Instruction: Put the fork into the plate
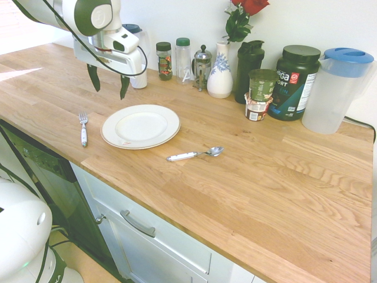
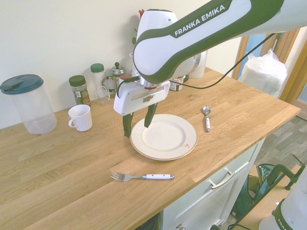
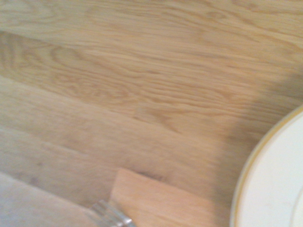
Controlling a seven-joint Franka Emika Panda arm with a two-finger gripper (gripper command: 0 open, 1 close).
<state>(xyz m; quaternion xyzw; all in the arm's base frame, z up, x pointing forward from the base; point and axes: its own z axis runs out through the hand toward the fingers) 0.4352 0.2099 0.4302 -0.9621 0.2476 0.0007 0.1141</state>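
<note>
Above the counter: my claw (image 1: 109,82) hangs over bare wood behind the plate's rim.
Claw: fingers spread wide, holding nothing.
Fork (image 1: 83,129): flat on the worktop (image 1: 265,159), just beside the plate (image 1: 140,125), not touching.
Spoon (image 1: 196,154): on the plate's other side.

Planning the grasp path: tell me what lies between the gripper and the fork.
Nothing: only bare wooden countertop separates the open gripper from the fork, clearest in the second exterior view. The plate sits off to the side.
</note>
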